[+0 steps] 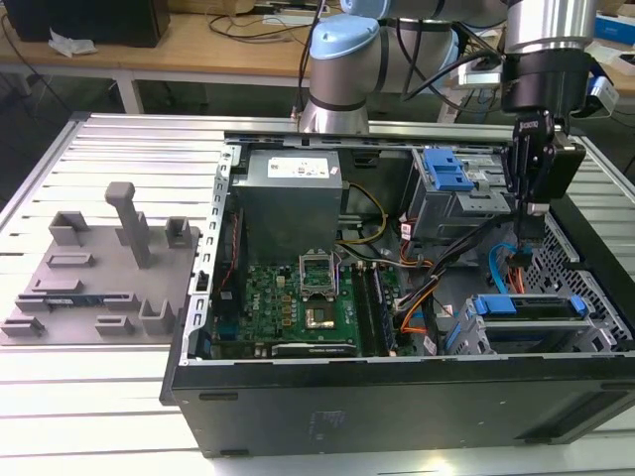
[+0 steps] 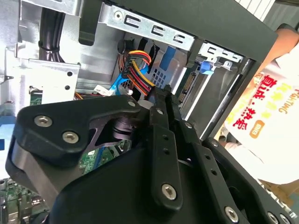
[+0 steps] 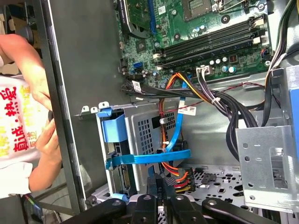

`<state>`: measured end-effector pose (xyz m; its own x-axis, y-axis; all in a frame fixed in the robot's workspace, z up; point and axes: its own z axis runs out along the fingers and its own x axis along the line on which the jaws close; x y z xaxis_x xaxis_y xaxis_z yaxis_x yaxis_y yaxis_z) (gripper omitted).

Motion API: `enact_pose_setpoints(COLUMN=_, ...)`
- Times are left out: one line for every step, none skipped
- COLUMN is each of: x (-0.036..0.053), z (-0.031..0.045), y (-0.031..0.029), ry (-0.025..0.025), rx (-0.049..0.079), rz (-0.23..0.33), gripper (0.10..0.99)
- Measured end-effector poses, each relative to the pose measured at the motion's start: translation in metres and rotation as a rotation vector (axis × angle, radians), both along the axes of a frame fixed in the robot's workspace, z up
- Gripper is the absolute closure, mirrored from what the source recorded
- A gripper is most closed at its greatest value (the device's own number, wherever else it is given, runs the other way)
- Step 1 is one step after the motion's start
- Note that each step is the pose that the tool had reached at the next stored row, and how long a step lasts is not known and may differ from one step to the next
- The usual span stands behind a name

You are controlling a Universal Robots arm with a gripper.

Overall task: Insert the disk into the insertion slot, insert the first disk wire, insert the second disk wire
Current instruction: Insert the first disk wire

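Ribbed metal tabletop (image 1: 109, 397), open case (image 1: 397, 402): hand (image 1: 530, 210) pinched narrow, coloured power wire (image 3: 180, 173) at its tips, disk (image 1: 528, 305) seated below. I'd keep it square and press gently.

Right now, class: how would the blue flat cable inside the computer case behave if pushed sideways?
Probably floppy: the blue flat cable bends and curves along its run. Likely light, since it looks thin and ribbon-like.
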<state>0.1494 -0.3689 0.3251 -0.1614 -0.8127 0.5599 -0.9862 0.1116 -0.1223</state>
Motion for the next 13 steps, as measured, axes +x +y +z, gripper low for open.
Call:
enact_pose_setpoints(x=0.0, z=0.0, y=0.0, ry=0.0, rx=0.0, rz=0.0, gripper=0.914)
enact_pose_setpoints(x=0.0, z=0.0, y=-0.0007, ry=0.0, rx=0.001, rz=0.0, gripper=0.914)
enact_pose_setpoints(x=0.0001, z=0.0002, y=-0.0033, ry=-0.0001, rx=0.01, rz=0.0, gripper=0.914)
enact_pose_setpoints(x=0.0001, z=0.0006, y=-0.0063, ry=0.0001, rx=0.015, rz=0.0, gripper=0.914)
enact_pose_setpoints(x=0.0, z=0.0009, y=-0.0086, ry=0.0, rx=0.018, rz=0.0, gripper=0.914)
enact_pose_setpoints(x=0.0, z=0.0019, y=-0.0115, ry=0.0, rx=0.022, rz=0.0, gripper=0.914)
enact_pose_setpoints(x=0.0, z=0.0029, y=-0.0132, ry=0.0, rx=0.027, rz=0.0, gripper=0.914)
enact_pose_setpoints(x=0.0, z=0.004, y=-0.0147, ry=0.0, rx=0.032, rz=0.0, gripper=0.914)
enact_pose_setpoints(x=0.0, z=0.0055, y=-0.0173, ry=0.0, rx=0.046, rz=0.0, gripper=0.914)
enact_pose_setpoints(x=0.0, z=0.0065, y=-0.019, ry=0.0, rx=0.059, rz=0.0, gripper=0.914)
enact_pose_setpoints(x=0.0, z=0.0072, y=-0.0205, ry=0.0, rx=0.071, rz=0.0, gripper=0.914)
enact_pose_setpoints(x=0.0, z=0.0083, y=-0.0225, ry=0.0, rx=0.087, rz=0.0, gripper=0.914)
enact_pose_setpoints(x=0.0, z=0.0094, y=-0.0239, ry=0.0, rx=0.097, rz=0.0, gripper=0.914)
